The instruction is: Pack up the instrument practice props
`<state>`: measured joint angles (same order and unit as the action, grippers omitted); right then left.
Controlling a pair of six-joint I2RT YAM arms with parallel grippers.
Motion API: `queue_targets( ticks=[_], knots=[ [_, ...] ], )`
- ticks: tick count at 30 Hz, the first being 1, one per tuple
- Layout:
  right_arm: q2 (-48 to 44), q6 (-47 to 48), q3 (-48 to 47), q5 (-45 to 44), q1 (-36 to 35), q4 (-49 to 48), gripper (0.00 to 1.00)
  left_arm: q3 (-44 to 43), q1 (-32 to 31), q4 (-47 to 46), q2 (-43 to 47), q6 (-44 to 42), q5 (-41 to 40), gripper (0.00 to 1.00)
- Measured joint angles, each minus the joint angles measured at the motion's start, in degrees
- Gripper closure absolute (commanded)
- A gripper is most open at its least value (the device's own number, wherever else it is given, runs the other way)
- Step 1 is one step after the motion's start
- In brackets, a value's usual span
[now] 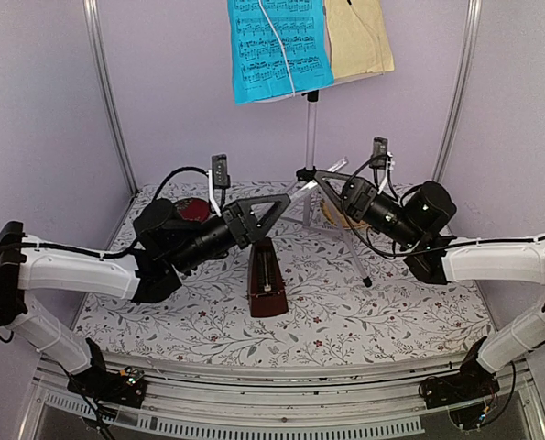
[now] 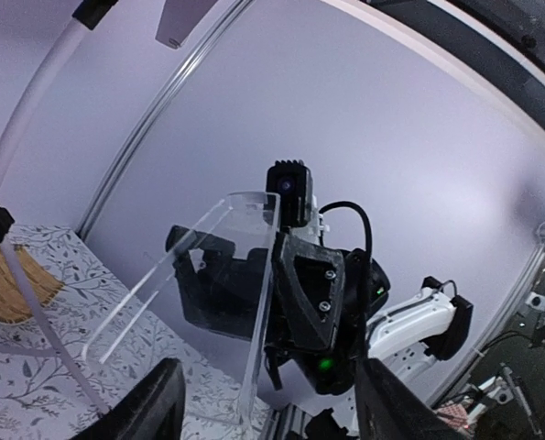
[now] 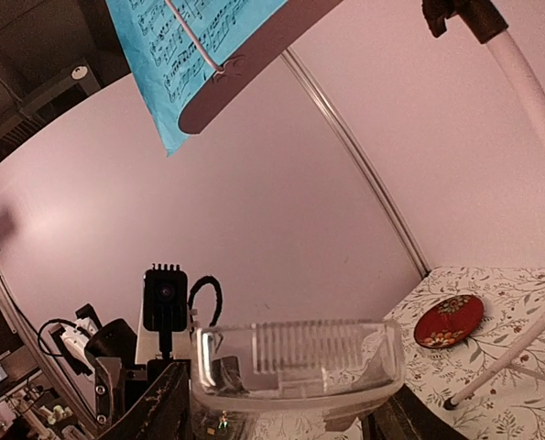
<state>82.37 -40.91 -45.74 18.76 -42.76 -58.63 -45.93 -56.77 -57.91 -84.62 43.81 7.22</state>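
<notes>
**PROPS ON THE STAND, CLEAR CONTAINER AT THE POLE**

The music stand [image 1: 310, 128] is standing at the back of the table [image 1: 391, 302], carrying the blue sheet [image 1: 277, 46] and the pale-yellow sheet [image 1: 359, 37] on its desk. The metronome [image 1: 267, 284] is standing upright in front of the stand's feet. Beside the stand's pole, the right gripper [image 1: 301, 174] is clamping a clear plastic container [image 3: 299, 362] between its fingers [image 3: 162, 408]. The left gripper [image 1: 288, 196] is facing it, fingers [image 2: 158, 408] spread wide.
</notes>
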Motion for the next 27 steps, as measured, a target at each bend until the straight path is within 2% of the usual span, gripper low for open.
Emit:
queue_targets(
  ticks=[5, 8, 10, 15, 21, 27],
  knots=[
    [-9.53, 7.52, 4.85, -5.55, -0.11, 9.07, 0.48, 4.63, -0.28, 6.97, 8.37, -3.74, -1.70, 0.17],
    [-16.22, 11.69, 8.15, -9.77, -0.11, 14.05, 0.48, 10.99, -0.26, 12.35, 14.36, -4.87, -2.99, 0.16],
    [-20.65, 13.97, 11.10, -12.66, -0.11, 17.05, 0.48, 12.11, -0.24, 16.70, 15.23, -5.07, -3.21, 0.16],
    [-26.93, 17.20, 16.94, -18.71, -0.09, 24.30, 0.48, 13.29, -0.24, 28.24, 13.62, -2.99, -5.88, 0.16],
    [-28.02, 17.73, 19.47, -21.73, -0.09, 28.81, 0.49, 20.55, -0.20, 30.75, 8.39, 2.62, -8.74, 0.16],
    [-28.57, 17.73, 19.63, -22.97, -0.11, 30.10, 0.49, 19.91, -0.20, 30.16, -0.42, 4.26, -6.16, 0.18]
  ],
)
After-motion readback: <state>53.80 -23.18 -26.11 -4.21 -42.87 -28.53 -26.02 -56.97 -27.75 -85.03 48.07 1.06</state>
